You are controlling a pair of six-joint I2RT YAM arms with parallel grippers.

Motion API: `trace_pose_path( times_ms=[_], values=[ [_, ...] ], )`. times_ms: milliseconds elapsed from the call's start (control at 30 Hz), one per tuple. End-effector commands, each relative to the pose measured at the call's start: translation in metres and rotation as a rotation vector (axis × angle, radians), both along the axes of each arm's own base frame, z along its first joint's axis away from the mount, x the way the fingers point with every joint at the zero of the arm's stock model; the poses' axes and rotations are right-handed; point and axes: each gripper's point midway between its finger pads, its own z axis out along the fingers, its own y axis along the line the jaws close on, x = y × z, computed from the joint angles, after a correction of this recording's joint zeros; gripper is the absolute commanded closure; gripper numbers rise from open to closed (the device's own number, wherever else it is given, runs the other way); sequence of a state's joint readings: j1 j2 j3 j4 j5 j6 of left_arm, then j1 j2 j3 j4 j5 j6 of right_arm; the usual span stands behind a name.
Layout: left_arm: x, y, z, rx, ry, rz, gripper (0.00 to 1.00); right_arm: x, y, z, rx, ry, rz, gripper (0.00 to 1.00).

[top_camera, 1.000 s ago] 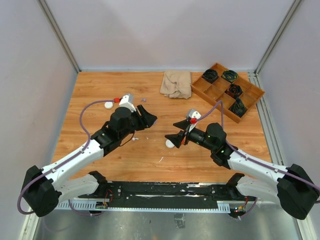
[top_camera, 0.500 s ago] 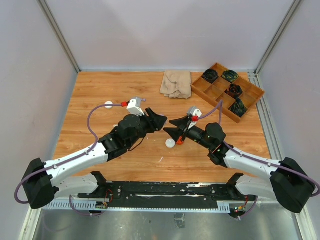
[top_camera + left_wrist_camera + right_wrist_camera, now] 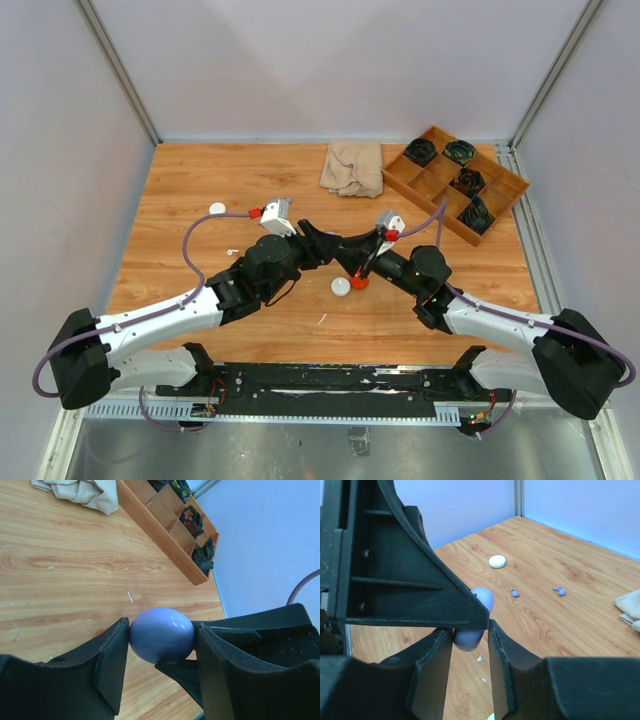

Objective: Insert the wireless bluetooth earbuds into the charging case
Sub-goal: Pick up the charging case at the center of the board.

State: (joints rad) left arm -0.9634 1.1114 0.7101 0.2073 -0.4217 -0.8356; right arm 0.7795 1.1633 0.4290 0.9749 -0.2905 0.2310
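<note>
Pale purple round case (image 3: 161, 635): pinched by your left tool (image 3: 160, 630); your right tool (image 3: 470, 630) brackets it narrowly, grip unclear. Two purple earbuds (image 3: 515, 593) on the table (image 3: 580, 575).

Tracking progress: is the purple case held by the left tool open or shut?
Shut, it seems: the purple case shows as one smooth closed shell clamped in the left tool, with no lid raised.

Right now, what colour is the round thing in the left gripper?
Pale purple case, clearest in left wrist view.
</note>
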Motion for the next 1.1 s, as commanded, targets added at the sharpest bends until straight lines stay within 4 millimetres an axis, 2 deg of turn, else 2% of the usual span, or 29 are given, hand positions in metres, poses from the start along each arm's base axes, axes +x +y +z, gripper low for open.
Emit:
trace_pose_path(
  times_ms=[0,200,300,467,600,733,1067],
  values=[
    [-0.001,-0.006,0.015,-0.059,-0.028,0.01,0.56,-0.004,0.005,0.014,0.047,-0.044,0.019,0.7],
    [-0.007,-0.011,0.012,-0.08,-0.024,-0.026,0.49,-0.002,0.002,0.013,0.054,-0.081,-0.001,0.91],
    [-0.01,-0.009,0.017,-0.088,-0.048,-0.038,0.39,-0.004,-0.001,0.014,0.054,-0.1,-0.001,0.99],
    [-0.015,-0.001,0.031,-0.06,-0.142,-0.065,0.25,-0.012,-0.003,0.014,0.05,-0.105,0.042,0.99],
    [-0.023,0.003,0.046,-0.013,-0.253,-0.124,0.2,-0.019,-0.006,0.019,0.057,-0.108,0.097,0.99],
    [-0.033,0.003,0.055,0.046,-0.353,-0.227,0.19,-0.023,-0.012,0.026,0.066,-0.106,0.147,0.99],
    [-0.059,0.013,0.072,0.058,-0.55,-0.471,0.24,-0.041,-0.022,0.053,0.124,-0.093,0.304,0.99]
  ],
)
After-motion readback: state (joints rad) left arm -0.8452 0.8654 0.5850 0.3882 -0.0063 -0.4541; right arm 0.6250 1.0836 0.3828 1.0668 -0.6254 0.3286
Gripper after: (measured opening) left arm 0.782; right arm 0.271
